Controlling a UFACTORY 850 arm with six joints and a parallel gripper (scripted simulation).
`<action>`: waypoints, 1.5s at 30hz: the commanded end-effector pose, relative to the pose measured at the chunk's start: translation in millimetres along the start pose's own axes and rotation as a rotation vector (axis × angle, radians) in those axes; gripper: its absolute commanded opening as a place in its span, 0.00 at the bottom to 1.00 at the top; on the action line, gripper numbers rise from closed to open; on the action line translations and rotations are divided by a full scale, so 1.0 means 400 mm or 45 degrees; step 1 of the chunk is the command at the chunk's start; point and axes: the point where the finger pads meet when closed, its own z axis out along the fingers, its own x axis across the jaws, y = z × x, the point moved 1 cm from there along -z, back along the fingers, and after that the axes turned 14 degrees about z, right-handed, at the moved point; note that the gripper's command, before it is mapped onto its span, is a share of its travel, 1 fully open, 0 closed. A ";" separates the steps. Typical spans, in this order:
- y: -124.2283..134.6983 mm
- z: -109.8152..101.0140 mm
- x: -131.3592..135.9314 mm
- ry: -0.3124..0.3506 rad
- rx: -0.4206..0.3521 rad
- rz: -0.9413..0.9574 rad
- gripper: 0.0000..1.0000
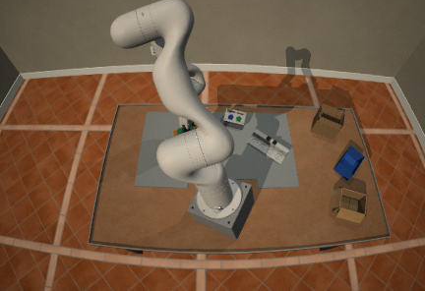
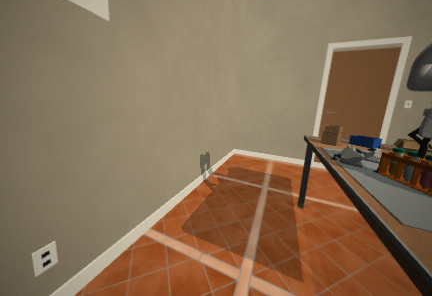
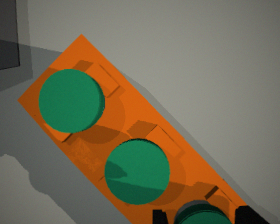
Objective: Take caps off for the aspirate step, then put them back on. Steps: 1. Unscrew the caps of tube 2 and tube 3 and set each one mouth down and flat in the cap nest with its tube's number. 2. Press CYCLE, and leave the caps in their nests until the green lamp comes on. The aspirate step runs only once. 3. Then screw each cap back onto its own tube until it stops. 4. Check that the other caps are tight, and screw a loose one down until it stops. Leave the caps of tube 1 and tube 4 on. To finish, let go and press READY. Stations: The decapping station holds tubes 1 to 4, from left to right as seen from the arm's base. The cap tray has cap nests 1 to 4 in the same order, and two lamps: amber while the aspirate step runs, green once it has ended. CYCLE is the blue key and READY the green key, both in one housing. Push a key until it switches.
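The top view puts the decapping station [image 1: 176,133] [image 2: 384,165] [image 3: 81,46] at eleven o'clock from the arm's base, and the cap tray [image 1: 259,144] [image 2: 369,163] near one. We make out no green cap in its nests and no lit lamp, so we judge uncapping, CYCLE, recapping and READY all remain. From above, two caps sit at ten o'clock [image 3: 71,101] and six o'clock [image 3: 137,172]; the fourth is unseen. Our claw [image 1: 185,126] [image 2: 424,153] [image 3: 201,216] stands part-open around a third cap [image 3: 203,219] at five, apparently ungripped; contact is unclear.
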 end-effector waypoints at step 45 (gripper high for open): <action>0.002 -0.003 -0.002 0.062 -0.034 -1.557 0.00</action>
